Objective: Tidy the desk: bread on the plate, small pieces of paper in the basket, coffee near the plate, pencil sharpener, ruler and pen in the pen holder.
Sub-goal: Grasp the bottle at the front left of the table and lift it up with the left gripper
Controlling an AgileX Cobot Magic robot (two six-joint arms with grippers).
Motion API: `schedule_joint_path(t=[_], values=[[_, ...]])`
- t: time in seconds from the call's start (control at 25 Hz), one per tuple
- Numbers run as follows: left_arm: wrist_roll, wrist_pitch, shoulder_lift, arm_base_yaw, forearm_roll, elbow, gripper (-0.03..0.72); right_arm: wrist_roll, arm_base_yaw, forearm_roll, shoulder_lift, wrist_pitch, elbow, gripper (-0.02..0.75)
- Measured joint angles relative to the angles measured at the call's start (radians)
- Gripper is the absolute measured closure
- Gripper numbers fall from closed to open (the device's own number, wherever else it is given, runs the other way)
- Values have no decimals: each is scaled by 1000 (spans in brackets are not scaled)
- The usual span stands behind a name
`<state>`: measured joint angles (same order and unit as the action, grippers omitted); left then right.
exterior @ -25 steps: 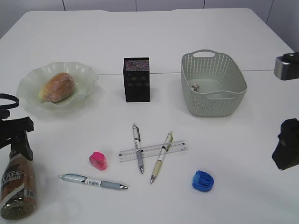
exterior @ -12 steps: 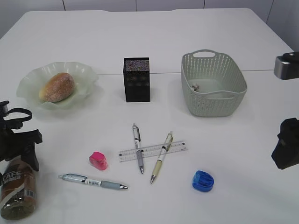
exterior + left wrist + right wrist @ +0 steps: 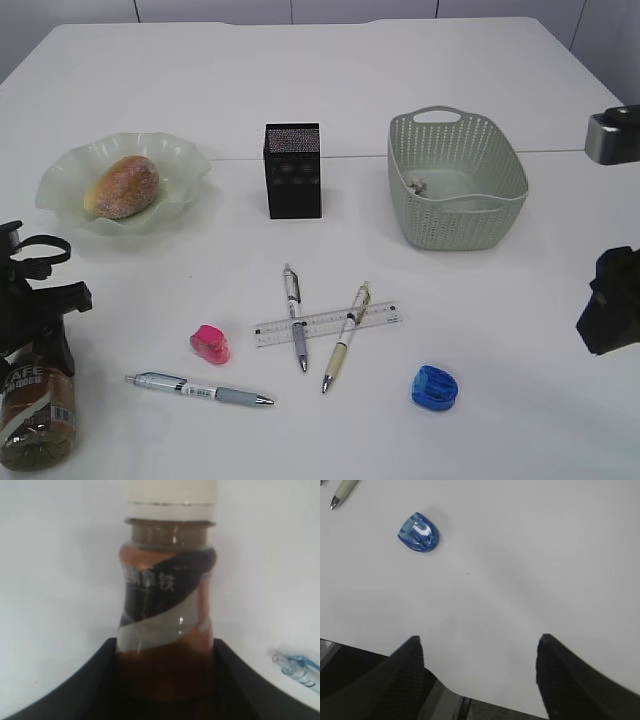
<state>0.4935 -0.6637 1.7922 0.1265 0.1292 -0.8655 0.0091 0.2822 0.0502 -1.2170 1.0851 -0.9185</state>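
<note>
The coffee (image 3: 36, 415), a brown bottle with a white cap, is at the desk's (image 3: 330, 80) near left corner. My left gripper (image 3: 35, 340) covers its cap end in the exterior view. In the left wrist view both black fingers (image 3: 95, 675) press the sides of the coffee (image 3: 167, 605), so the left gripper (image 3: 165, 647) is shut on it. The bread (image 3: 122, 186) lies in the plate (image 3: 180, 155). The ruler (image 3: 375, 316) lies under two crossed pens (image 3: 295, 318). A third pen (image 3: 200, 389), a pink sharpener (image 3: 210, 343) and a blue sharpener (image 3: 434, 387) lie nearby. My right gripper (image 3: 610, 315) hangs open at the right.
The black mesh pen holder (image 3: 293, 172) stands at mid-desk, with the basket (image 3: 455, 225) to its right holding a scrap of paper (image 3: 417, 186). The right wrist view shows the blue sharpener (image 3: 418, 532) ahead and to the left of the open right gripper (image 3: 480, 655).
My left gripper has shifted a little right and down over the coffee, and its jaws have narrowed onto the bottle. The right arm has barely moved.
</note>
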Motion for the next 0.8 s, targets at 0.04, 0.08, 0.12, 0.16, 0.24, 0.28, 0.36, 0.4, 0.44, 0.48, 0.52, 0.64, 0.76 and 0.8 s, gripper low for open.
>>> schedule_joint_path(t=[0.04,0.08,0.12,0.16,0.24,0.28,0.36,0.4,0.44,0.48,0.52,0.64,0.76,0.8], values=[[2,0,0,0,0,0,309,0,0,0,0,0,0,224],[2,0,0,0,-2,0,310,0,0,0,0,0,0,224],[2,0,0,0,-9,0,311,0,0,0,0,0,0,224],[2,0,0,0,-13,0,311,0,0,0,0,0,0,224],[2,-2,0,0,-19,0,312,-2,0,0,0,0,0,224],[2,-2,0,0,-19,0,312,-9,0,0,0,0,0,224],[2,-4,0,0,-4,0,312,-9,0,0,0,0,0,224],[2,-6,0,0,3,0,312,-14,0,0,0,0,0,224],[2,-8,0,0,4,0,312,-14,0,0,0,0,0,224],[0,-8,-2,0,1,0,312,-14,0,0,0,0,0,224],[-12,-8,-4,3,-18,0,312,-17,0,0,0,2,0,224],[-108,-8,-40,19,-122,0,313,-18,0,0,0,2,0,225],[-251,-8,-113,24,-186,2,314,-18,0,0,0,2,0,225],[-279,-2,-145,24,-193,4,314,-18,0,0,0,2,0,225]])
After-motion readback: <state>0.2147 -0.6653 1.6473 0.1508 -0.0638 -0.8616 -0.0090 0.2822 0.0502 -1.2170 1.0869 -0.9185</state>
